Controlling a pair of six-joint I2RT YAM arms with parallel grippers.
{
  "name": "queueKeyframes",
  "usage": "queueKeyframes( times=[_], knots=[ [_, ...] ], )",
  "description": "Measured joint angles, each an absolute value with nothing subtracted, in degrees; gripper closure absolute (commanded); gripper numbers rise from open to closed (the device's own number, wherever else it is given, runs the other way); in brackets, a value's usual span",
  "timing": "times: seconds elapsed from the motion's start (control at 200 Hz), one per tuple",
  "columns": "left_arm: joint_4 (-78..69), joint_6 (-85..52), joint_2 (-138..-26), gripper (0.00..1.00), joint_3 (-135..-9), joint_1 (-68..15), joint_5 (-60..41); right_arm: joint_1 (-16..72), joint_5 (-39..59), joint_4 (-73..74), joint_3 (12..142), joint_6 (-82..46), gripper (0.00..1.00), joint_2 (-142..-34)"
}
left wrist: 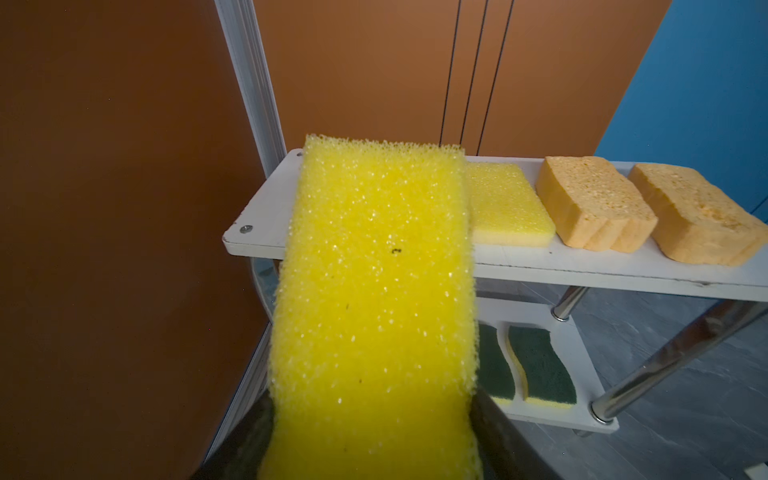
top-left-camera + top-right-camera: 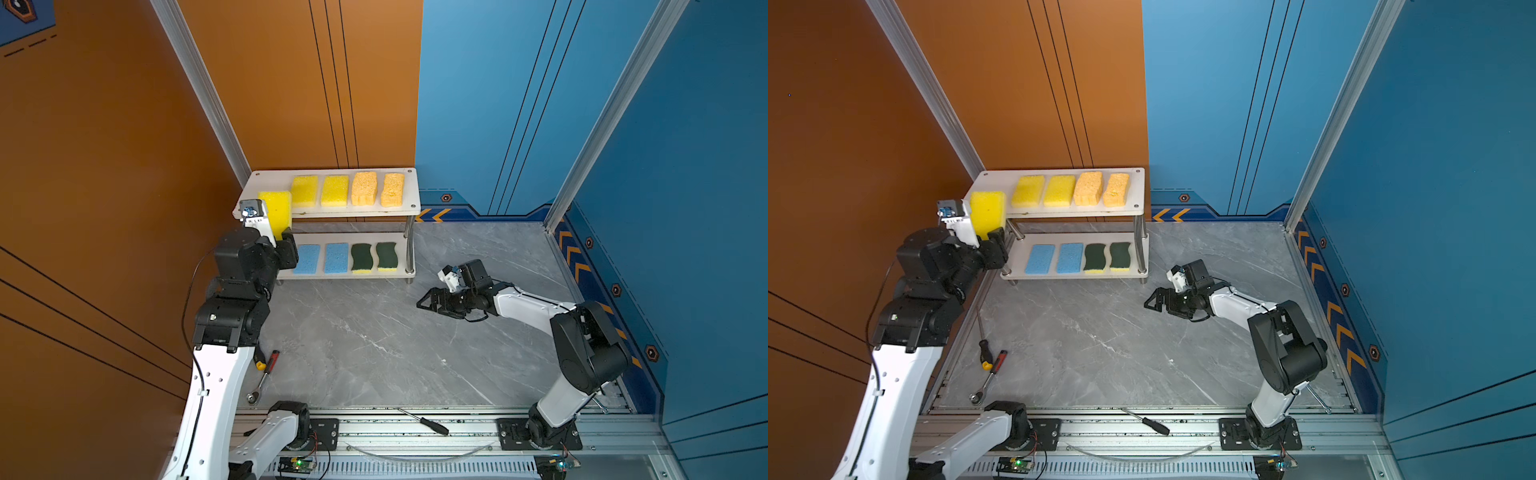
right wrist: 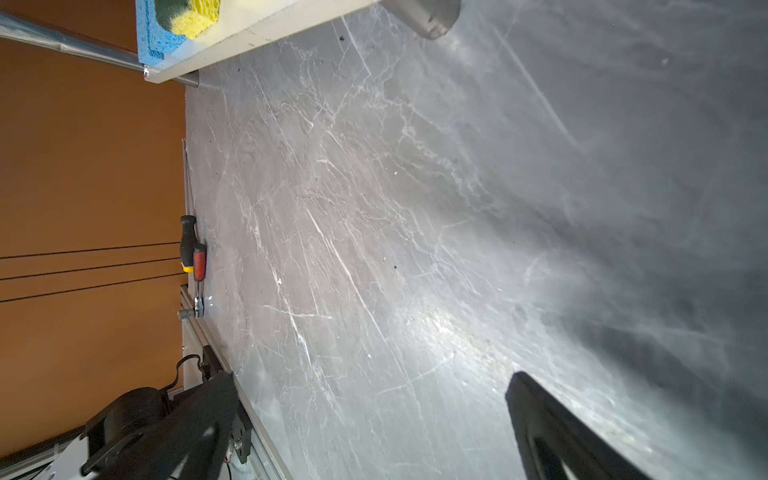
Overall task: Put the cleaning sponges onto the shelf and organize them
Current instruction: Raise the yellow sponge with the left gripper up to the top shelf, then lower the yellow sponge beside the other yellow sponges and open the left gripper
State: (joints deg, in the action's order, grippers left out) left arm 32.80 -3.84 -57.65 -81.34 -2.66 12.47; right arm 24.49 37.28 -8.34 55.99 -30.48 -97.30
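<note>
1. The gray marbled tabletop (image 2: 374, 353) is seen with the shelf set at its far edge, against the orange wall.
2. The shelf (image 2: 268, 181) is made up of two white boards on chrome legs. Screws are seen at the corners of its upper board.
3. The left gripper (image 2: 277, 235) is seen at the shelf's left end, about level with the gap between the boards. Its jaws are closed on the lower end of the held yellow sponge (image 1: 374, 291).
4. The right gripper (image 2: 428, 300) is seen low over the tabletop, in front of the shelf's right end and well apart from it. Its jaws are spread wide, and only bare tabletop is seen between them.
5. The held yellow sponge is tilted up from the left gripper, with its free end over the bare left end of the shelf's upper board. Whether it touches the board cannot be told.
6. Two orange sponges (image 2: 364, 189) (image 2: 392, 190) are laid side by side on the right part of the shelf's upper board.
7. Two yellow sponges (image 2: 304, 191) (image 2: 335, 191) are laid just left of them on the same board.
8. Two blue sponges (image 2: 306, 259) (image 2: 336, 258) are laid flat on the left part of the shelf's lower board.
9. Two green-topped wavy sponges (image 2: 361, 257) (image 2: 387, 256) are laid on the right part of that board.
10. A red-handled ratchet (image 2: 266, 374) and a yellow-tipped screwdriver (image 2: 985, 353) are seen well in front of the shelf's left end.
</note>
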Motion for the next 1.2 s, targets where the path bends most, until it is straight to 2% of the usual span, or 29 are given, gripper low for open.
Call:
queueKeyframes(
  times=[0.195,0.371,0.731,1.202],
  knots=[
    [31.64,-4.36,-62.89,0.38,-83.37,6.68,4.54,24.49,37.26,-8.34,55.99,-30.48,0.0,-97.3],
    [30.22,-5.21,-68.07,0.38,-86.52,11.57,-2.17,24.6,37.21,-8.34,55.99,-30.5,0.0,-97.3],
    [26.96,-5.56,-74.48,0.38,-91.24,15.66,-11.31,24.82,36.18,-8.34,55.99,-30.5,0.0,-97.3],
    [22.87,-5.43,-81.73,0.37,-94.63,18.11,-15.55,24.8,35.92,-8.38,55.96,-30.5,0.0,-96.82]
  ],
)
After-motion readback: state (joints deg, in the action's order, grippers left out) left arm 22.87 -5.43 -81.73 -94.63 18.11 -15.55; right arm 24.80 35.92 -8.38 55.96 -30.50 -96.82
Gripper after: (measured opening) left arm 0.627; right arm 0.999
